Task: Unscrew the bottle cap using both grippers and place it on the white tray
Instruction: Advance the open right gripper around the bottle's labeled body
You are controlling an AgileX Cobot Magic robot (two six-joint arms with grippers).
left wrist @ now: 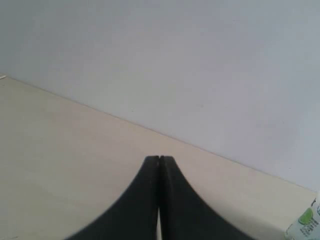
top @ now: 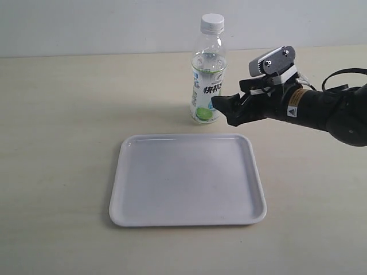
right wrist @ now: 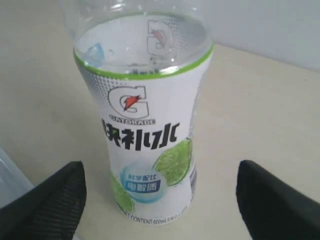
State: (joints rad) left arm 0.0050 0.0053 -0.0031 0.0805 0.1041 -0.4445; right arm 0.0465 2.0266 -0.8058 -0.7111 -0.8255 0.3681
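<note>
Nearest the exterior camera lies a flat, square white plastic tray (top: 189,183) with rounded corners and a low raised rim. It rests level on the pale beige wood-grain surface (top: 57,114).

Just beyond the tray's far edge, towards its right side, the dark right hand (top: 222,110) reaches in from the right, low over the surface. It sits at the end of a black arm (top: 321,112) topped by a grey-white block. This hand is released. In its own wrist view the two black fingers (right wrist: 50,205) stand wide apart with the lower part of the bottle in the gap between them. Bare surface shows on either side, and neither finger touches the label.

The small clear plastic drink bottle (top: 207,74) has a white-and-green label showing a lime and blue characters. It stands upright on the surface just behind the tray's far edge, apart from the tray. Its small round white ribbed screw cap (top: 212,23) sits on the neck at the very top, well above the right hand.

Behind the bottle, the surface ends at a plain grey-white wall (top: 86,23).

The left hand (left wrist: 159,165) shows only in its own wrist view. It is clenched, its two black fingertips pressed flat together above the surface and pointing towards the wall. A sliver of the bottle's label appears at the edge of that view, well apart from the fingertips.
</note>
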